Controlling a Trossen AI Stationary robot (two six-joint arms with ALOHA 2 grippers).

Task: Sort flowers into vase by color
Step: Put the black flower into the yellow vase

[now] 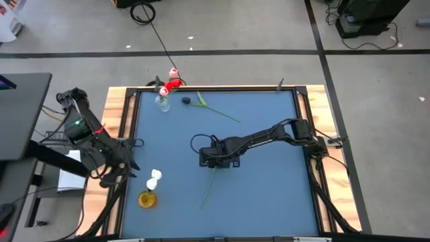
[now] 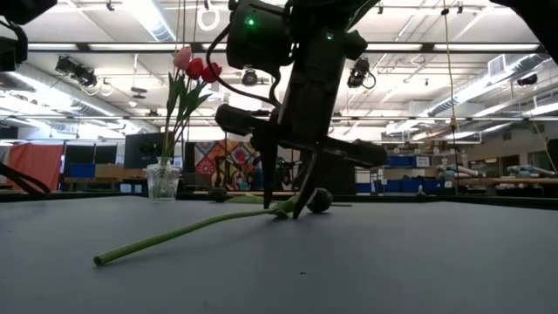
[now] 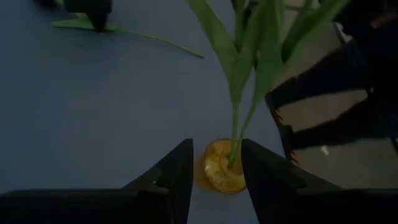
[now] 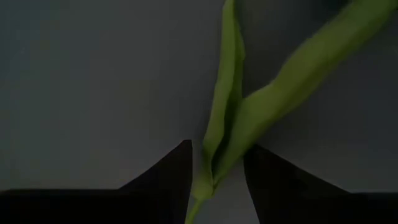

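Observation:
A dark-headed tulip lies on the blue table, its head (image 2: pixel 319 201) next to my right gripper and its green stem (image 1: pixel 209 185) running toward the near edge. My right gripper (image 1: pixel 213 160) points down over it, open. Its fingers stand on either side of the stem and leaves (image 4: pixel 227 112), with the tips at the table (image 2: pixel 286 208). My left gripper (image 1: pixel 124 171) is open and empty at the table's left edge, looking at the yellow vase (image 3: pixel 222 168). This vase (image 1: pixel 147 199) holds two white tulips (image 1: pixel 155 178). A clear vase (image 1: pixel 162 103) at the far left holds red and pink tulips (image 1: pixel 173 81).
Another dark-headed tulip (image 1: pixel 211 107) lies flat near the table's far edge, to the right of the clear vase. Wooden rails (image 1: pixel 115 128) frame the table. The blue surface to the right of my right gripper is bare.

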